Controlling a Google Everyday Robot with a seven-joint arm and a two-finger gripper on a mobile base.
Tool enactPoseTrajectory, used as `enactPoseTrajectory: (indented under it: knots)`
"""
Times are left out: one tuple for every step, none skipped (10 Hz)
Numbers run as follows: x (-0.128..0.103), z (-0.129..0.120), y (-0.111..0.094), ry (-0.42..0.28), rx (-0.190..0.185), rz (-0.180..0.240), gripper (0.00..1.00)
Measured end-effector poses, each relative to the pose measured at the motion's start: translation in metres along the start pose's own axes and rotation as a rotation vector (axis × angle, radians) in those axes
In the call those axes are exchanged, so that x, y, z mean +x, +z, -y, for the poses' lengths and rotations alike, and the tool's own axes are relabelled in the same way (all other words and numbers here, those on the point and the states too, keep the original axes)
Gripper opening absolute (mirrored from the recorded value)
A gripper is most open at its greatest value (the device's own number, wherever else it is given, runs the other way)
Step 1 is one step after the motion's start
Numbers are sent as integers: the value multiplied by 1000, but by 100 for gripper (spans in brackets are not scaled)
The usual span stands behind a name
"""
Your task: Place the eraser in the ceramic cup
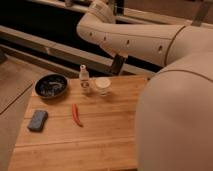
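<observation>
The gripper (pixel 118 65) hung dark and pointed downward, mostly tucked beneath the white forearm (pixel 130 40). Directly above it, that forearm ran nearly level, dotted with small holes. Up and to the gripper's left the arm bent at a rounded joint (pixel 100 12). To its right and below bulked the broad upper-arm shell (pixel 175 115).

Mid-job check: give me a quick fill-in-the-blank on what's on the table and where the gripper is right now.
1. The clear bottle stands between the ceramic cup and the dark ____.
2. The rectangular block near the red chili is ____ in colour.
3. The gripper hangs higher than the cup, not touching it, under the robot's white ____.
Missing words: bowl; blue; arm.
</observation>
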Motion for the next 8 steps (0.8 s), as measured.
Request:
enactPoseTrajectory:
  knots:
    - [-2,-7,4,-11,-7,9,10]
    - [-4,-16,10,-19,-19,13,10]
    - [-5,-27,16,-29,-41,16,10]
    - [-4,-34,19,-40,-49,17,10]
    - [-2,-45,22,-59,-63,18,10]
    - [-1,-50,25,-70,-71,18,10]
    - [1,-56,29,-86,-79,17,10]
    - [2,-61,31,-97,-88,14,10]
